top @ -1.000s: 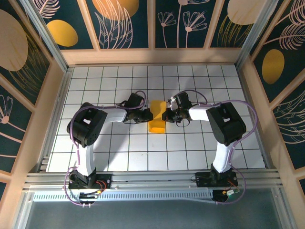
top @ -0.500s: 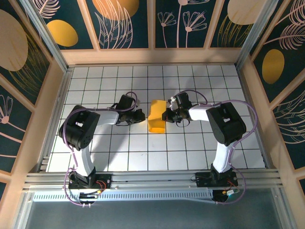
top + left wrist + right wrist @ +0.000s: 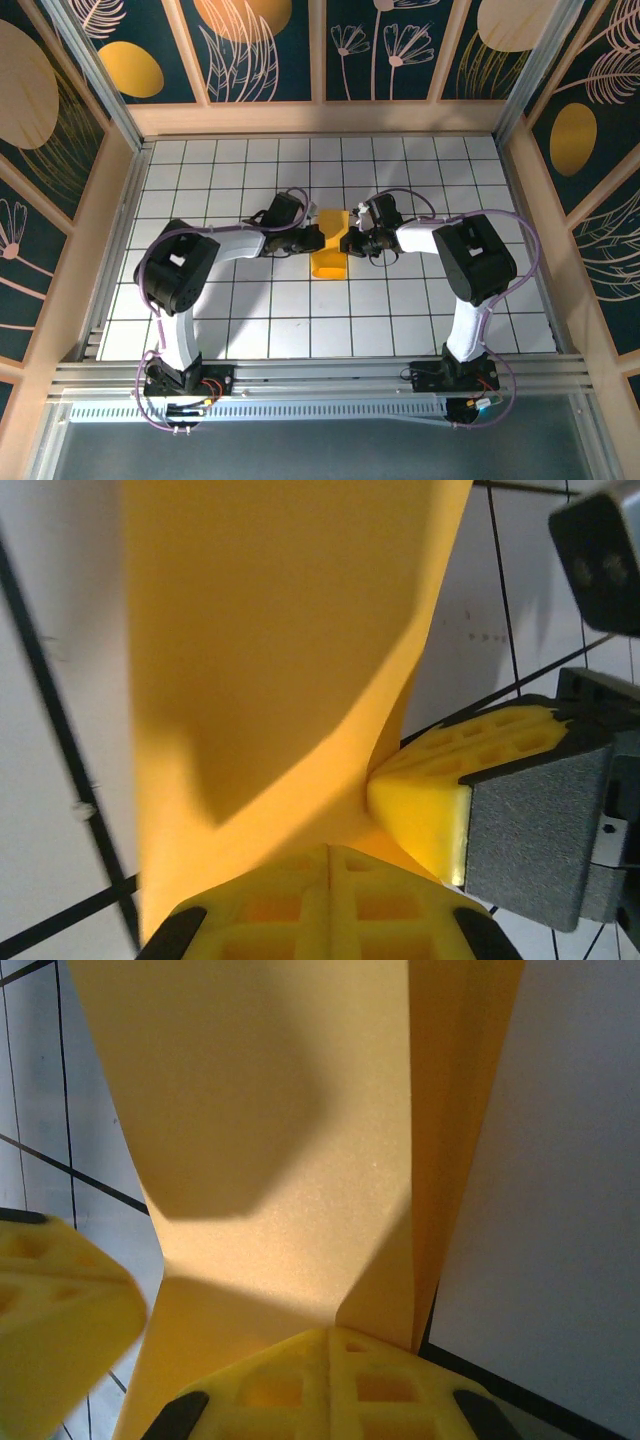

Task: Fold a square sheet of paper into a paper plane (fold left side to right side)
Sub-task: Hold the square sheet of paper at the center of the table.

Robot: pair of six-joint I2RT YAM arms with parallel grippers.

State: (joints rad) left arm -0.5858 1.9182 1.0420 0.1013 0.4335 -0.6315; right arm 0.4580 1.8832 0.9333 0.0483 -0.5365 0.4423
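Now that the left gripper (image 3: 312,238) has swung back in from the left, where it stood clear half a second ago, its pads are pressed together over the left edge of the square sheet of paper (image 3: 328,257). The right gripper (image 3: 346,241) has not moved and is pinched shut on the opposite, right edge. In the left wrist view the paper (image 3: 270,660) runs straight down behind the closed pads, and a pad of the right gripper (image 3: 440,800) sits just beside them. The sheet, already folded to a narrow strip running near to far, lies mid-table (image 3: 400,300) between the two tools. With both grippers shut, pressing the paper down across its middle looks ready to begin. The right gripper would likely slide left over the paper, gently, since paper this thin could tear.
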